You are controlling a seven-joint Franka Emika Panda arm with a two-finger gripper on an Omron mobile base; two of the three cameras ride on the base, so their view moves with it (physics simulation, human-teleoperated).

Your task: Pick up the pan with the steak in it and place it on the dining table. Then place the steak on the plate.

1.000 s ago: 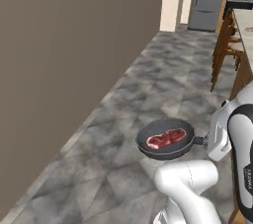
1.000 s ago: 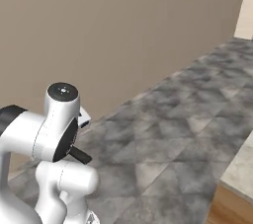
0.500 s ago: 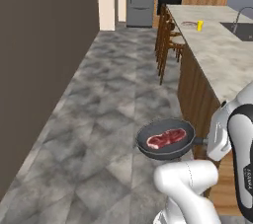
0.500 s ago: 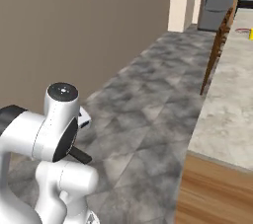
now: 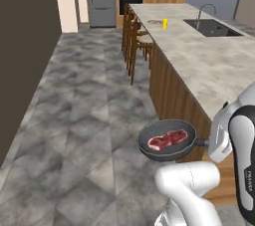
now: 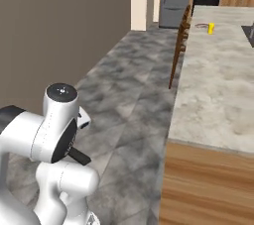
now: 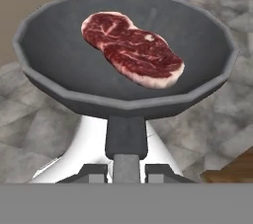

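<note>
Pan (image 5: 167, 140) and steak (image 5: 167, 139) are carried together above the grey stone floor, just beside the wooden side of the dining table (image 5: 199, 51) and below the level of its top. The gripper (image 7: 126, 172) is closed on the pan's handle (image 7: 126, 144), which runs straight back between the two fingertips in the hand view. The steak is seen lying flat near the middle of the pan, slightly toward the side away from the handle.

The plate (image 5: 155, 22) is set far down the table, near its far end, with a small yellow cup (image 5: 165, 23) just beside it; the sink (image 5: 211, 27) is sunk into the top on the side away from the stools (image 5: 137, 38).

The step in hand is judged to be the carry toward the table. For it to be done well, the pan should be kept level so the steak is not slid to the rim, and it should be raised above the table edge before being moved over the top. A bare stretch of stone close to the plate, well apart from the sink and the cup, would best be chosen for setting it down.
</note>
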